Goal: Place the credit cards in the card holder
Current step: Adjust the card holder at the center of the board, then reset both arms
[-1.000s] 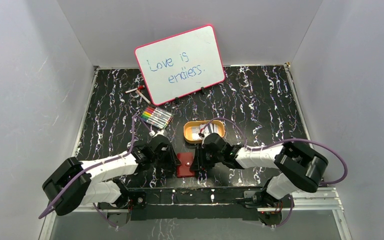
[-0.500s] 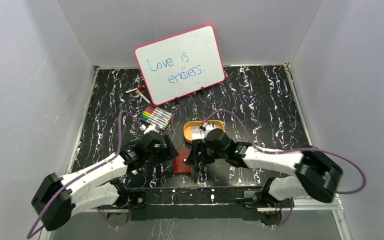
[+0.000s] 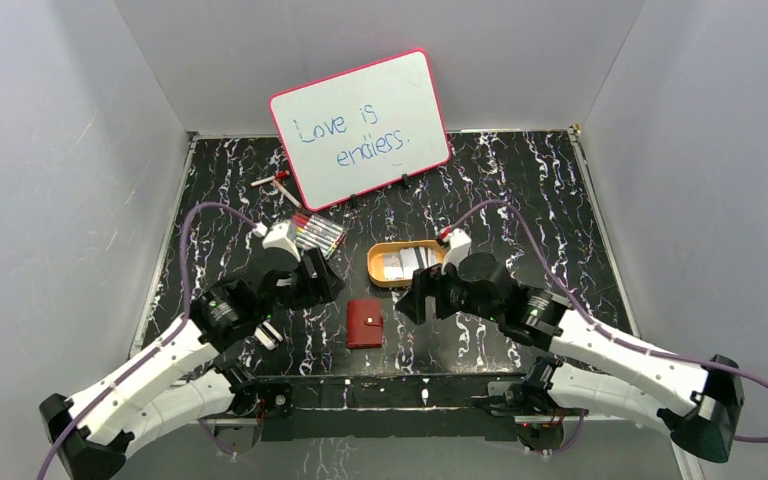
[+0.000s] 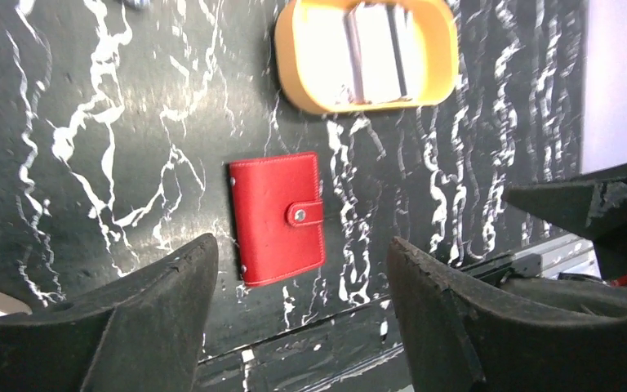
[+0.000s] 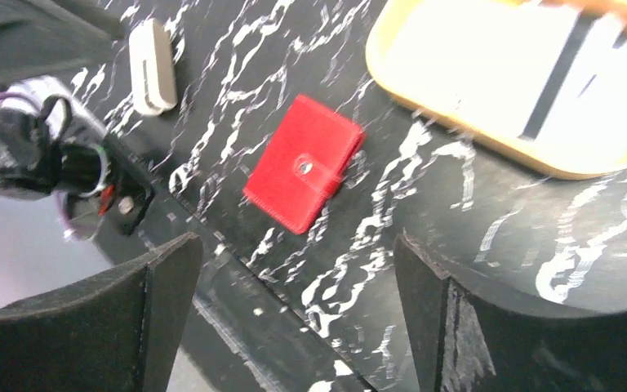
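The red card holder (image 3: 365,323) lies closed and flat on the black marbled table (image 3: 520,200), near the orange tray (image 3: 375,272) containing the credit cards (image 3: 405,263), between the left gripper (image 3: 328,285) and the right gripper (image 3: 407,300), both wide open and holding nothing.

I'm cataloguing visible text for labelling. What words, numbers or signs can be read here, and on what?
"Love is endless." in blue handwriting on the whiteboard.
Cards: any print is too blurred to read.
Markers: too small to read.
Card holder: none.
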Available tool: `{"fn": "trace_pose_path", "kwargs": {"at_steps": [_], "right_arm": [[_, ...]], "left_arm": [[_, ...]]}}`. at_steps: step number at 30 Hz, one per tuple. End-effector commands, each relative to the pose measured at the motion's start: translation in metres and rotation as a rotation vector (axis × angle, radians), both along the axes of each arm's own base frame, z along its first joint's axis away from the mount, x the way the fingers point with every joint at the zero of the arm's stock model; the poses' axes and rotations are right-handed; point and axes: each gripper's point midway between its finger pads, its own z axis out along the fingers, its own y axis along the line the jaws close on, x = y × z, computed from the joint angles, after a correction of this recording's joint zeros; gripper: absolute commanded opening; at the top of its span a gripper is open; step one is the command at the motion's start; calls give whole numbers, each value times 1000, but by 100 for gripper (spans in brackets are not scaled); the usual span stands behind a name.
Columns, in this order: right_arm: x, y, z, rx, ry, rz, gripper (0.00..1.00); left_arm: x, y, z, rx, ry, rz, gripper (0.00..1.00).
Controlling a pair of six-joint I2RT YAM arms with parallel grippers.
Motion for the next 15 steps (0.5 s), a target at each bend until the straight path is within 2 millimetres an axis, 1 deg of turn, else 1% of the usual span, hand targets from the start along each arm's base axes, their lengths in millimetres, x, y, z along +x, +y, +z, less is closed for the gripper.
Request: {"fn": "trace_pose_path", "kwargs": {"at_steps": [1, 2, 3, 4, 5, 6, 7, 8, 9, 10, 11, 12, 13, 14, 15], "right_arm": [[56, -40, 83, 32, -317, -303, 98], [73, -57, 95, 58, -345, -469, 99], [84, -69, 110, 84, -368, -581, 99], [91, -75, 125, 82, -407, -620, 99], [96, -74, 139, 71, -445, -629, 99], [100, -68, 153, 86, -449, -633, 99], [105, -59, 169, 101, -453, -635, 99], [111, -50, 190, 128, -459, -640, 99], [117, -41, 215, 164, -468, -648, 99], [123, -31, 240, 204, -478, -655, 99], [126, -25, 275, 266, -492, -665, 99], [128, -22, 311, 336, -508, -676, 99], [126, -26, 355, 428, -529, -691, 99], [121, -35, 394, 517, -548, -705, 99], [112, -48, 423, 589, -563, -714, 99]], "left_arm": [[18, 27, 92, -18, -254, 81, 76], [24, 35, 112, -54, -286, 162, 82], [30, 45, 127, -100, -306, 263, 85], [35, 57, 146, -166, -318, 380, 90], [39, 73, 154, -190, -324, 501, 91], [41, 83, 157, -188, -324, 566, 91], [42, 89, 161, -176, -330, 606, 92], [43, 94, 161, -155, -315, 638, 92], [42, 96, 163, -140, -299, 654, 92], [43, 93, 165, -123, -282, 649, 92], [45, 88, 169, -101, -269, 622, 92], [46, 82, 176, -83, -266, 588, 92], [47, 76, 183, -61, -261, 550, 93], [48, 73, 195, -36, -274, 515, 93], [50, 72, 207, -9, -295, 485, 93]]}}
